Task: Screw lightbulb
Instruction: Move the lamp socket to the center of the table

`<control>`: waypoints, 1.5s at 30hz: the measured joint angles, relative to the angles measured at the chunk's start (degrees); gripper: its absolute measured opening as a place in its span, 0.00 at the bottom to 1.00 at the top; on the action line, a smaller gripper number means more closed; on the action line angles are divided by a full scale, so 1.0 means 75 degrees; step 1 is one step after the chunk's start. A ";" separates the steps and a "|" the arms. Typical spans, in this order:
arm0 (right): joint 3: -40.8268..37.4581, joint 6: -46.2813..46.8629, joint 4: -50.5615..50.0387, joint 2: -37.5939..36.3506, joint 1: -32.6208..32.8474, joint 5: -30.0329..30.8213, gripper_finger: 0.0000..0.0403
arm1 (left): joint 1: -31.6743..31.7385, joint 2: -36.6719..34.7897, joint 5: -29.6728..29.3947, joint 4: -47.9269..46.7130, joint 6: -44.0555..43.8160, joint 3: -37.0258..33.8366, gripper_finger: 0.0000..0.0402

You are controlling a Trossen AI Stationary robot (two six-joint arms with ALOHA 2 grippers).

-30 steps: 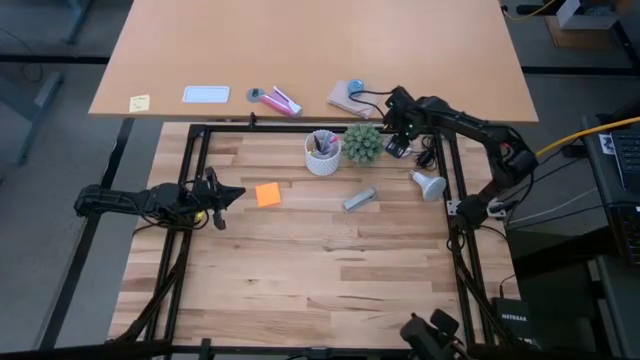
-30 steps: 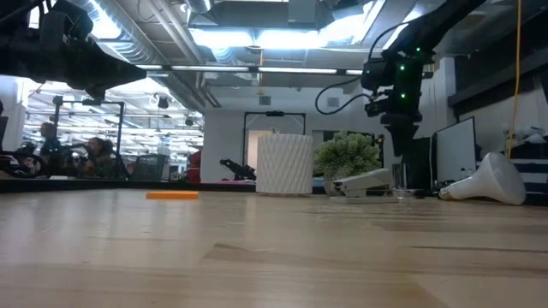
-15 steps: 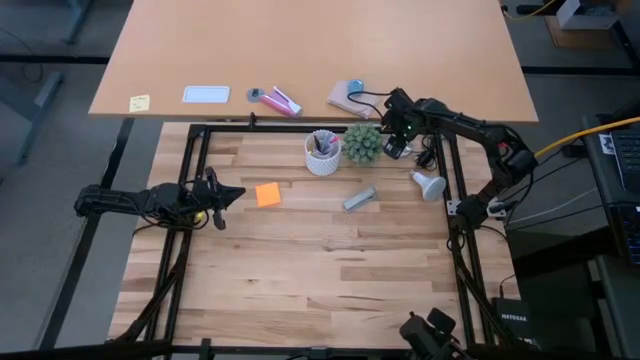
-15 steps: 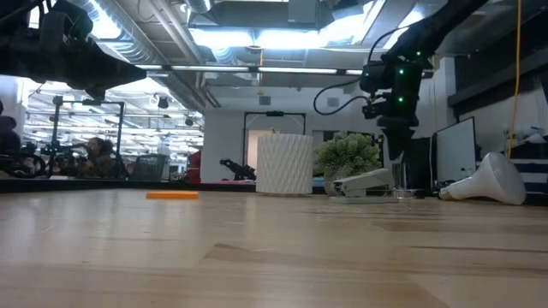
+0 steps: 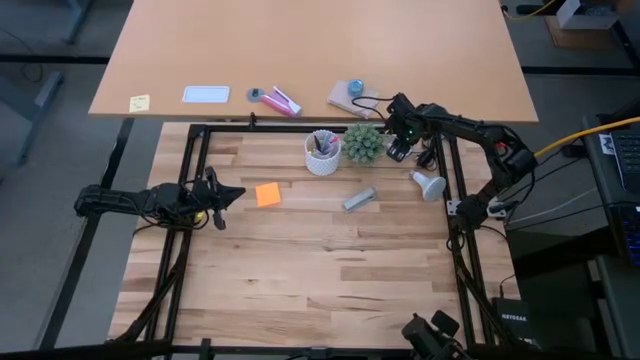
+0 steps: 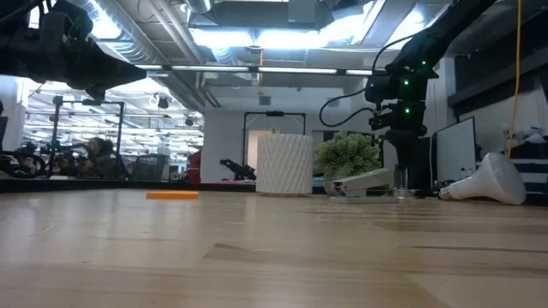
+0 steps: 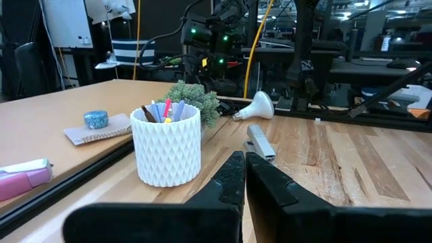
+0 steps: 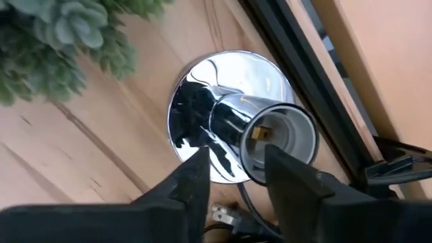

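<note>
Right gripper (image 5: 398,148) has lowered slightly since a second ago; you're now above the chrome socket (image 8: 233,138), jaws narrowly parted, empty. Lightbulb (image 5: 428,184) lies on the tabletop (image 5: 330,270), right of centre. Left gripper (image 5: 232,194) parked mid-left, jaws closed.

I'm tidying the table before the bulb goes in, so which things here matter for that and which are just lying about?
For the job: lightbulb; shiny socket with empty opening; right hand, open over the socket.

Lying about: white cup, green plant, grey bar, orange note.
</note>
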 joint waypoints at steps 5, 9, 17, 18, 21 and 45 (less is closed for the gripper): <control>-0.0011 -0.0002 0.0078 -0.0003 -0.0003 0.0028 0.12 | 0.0000 0.0000 0.0001 0.0000 0.0000 0.0000 0.01; -0.0015 -0.0013 0.0225 -0.0006 0.0003 0.0122 0.03 | 0.0000 0.0000 0.0000 -0.0001 0.0000 0.0000 0.01; -0.0020 -0.0155 0.0218 -0.0071 0.0015 0.0415 0.02 | 0.0000 0.0000 0.0000 -0.0003 0.0000 0.0000 0.01; 0.0000 -0.0171 0.0165 -0.0082 0.0014 0.0481 0.02 | 0.0000 0.0000 0.0000 -0.0003 0.0000 0.0000 0.01; 0.0234 -0.0189 -0.0301 -0.0082 0.0003 0.0592 0.01 | 0.0000 0.0000 0.0000 -0.0002 0.0000 0.0000 0.01; 0.5688 -0.0177 -0.4558 -0.0083 0.0489 0.1136 0.00 | 0.0000 0.0000 0.0000 -0.0003 0.0000 -0.0003 0.01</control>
